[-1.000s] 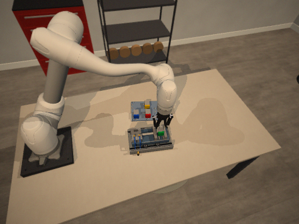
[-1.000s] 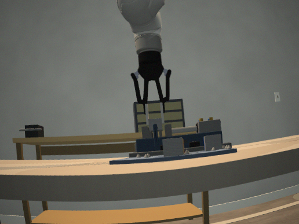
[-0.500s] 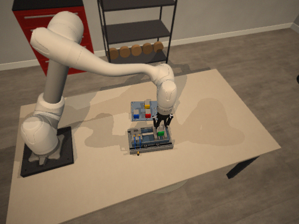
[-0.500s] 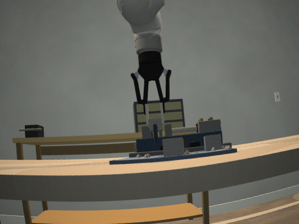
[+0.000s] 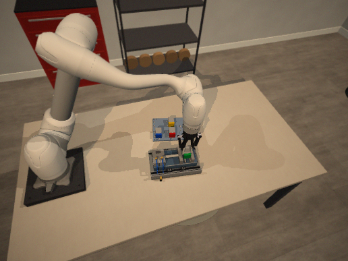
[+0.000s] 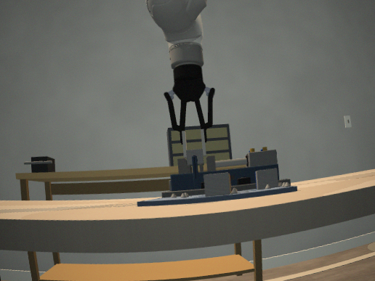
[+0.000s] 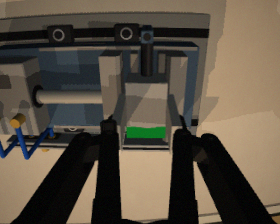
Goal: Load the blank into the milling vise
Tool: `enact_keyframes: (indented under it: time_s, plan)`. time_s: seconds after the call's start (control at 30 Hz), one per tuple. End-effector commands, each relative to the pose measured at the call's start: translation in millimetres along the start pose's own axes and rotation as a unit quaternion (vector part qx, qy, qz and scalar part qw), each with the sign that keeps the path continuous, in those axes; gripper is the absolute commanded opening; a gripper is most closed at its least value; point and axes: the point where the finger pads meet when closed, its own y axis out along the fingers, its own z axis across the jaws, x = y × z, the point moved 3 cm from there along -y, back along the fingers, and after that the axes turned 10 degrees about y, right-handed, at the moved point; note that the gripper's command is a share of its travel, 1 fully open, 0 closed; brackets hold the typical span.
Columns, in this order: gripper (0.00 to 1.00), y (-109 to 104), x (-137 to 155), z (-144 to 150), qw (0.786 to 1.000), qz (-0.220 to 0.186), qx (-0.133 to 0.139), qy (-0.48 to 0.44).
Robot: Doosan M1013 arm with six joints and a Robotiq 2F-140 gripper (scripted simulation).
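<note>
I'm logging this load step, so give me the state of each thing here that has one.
Hand: shut on the green-ended blank.
Green-ended blank: gripped, down between the vise jaws, green end away from the work stop.
Blue-ended blank, red-ended blank, yellow-ended blank: lying on the infeed plate.

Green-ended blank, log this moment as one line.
gripper: shut on green-ended grey blank | place: in blue milling vise, between jaws | release: not yet

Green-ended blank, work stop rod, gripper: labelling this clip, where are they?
Green-ended blank (image 7: 145, 132), wrist view, painted end.
Work stop rod (image 7: 146, 56), wrist view, shaft.
Gripper (image 7: 145, 123), wrist view, between fingertips.
</note>
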Motion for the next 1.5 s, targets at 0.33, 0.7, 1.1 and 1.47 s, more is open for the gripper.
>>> enact_keyframes:
  time_s: [0.33, 0.7, 1.1, 1.47]
  plan:
    - [0.00, 0.8, 0.1, 0.0, 1.000, 0.000, 0.000, 0.000]
    - [0.00, 1.4, 0.1, 0.0, 1.000, 0.000, 0.000, 0.000]
    - [1.00, 1.3, 0.1, 0.0, 1.000, 0.000, 0.000, 0.000]
    - [1.00, 1.3, 0.1, 0.0, 1.000, 0.000, 0.000, 0.000]
